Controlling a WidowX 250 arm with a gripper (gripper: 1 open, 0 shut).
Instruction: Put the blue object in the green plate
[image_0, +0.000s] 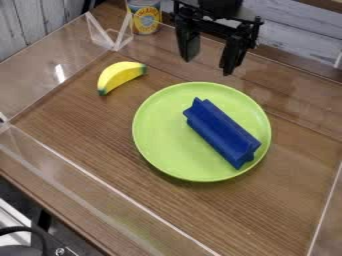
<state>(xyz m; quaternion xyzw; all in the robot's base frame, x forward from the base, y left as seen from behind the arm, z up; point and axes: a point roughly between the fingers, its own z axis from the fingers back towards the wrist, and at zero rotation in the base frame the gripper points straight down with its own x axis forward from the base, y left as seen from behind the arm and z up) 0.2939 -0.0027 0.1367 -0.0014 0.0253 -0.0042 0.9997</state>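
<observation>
The deep-blue ridged, star-shaped block (222, 131) lies on the round lime-green plate (168, 140), on its right half, running diagonally from upper left to lower right. My black gripper (209, 52) hangs above the table behind the plate's far edge, well clear of the block. Its two fingers point down with a gap between them and nothing is held.
A yellow banana (119, 76) lies on the wooden table left of the plate. A yellow-labelled container (144, 17) and a clear stand (110, 35) sit at the back. Clear plastic walls (40, 150) border the table at left and front.
</observation>
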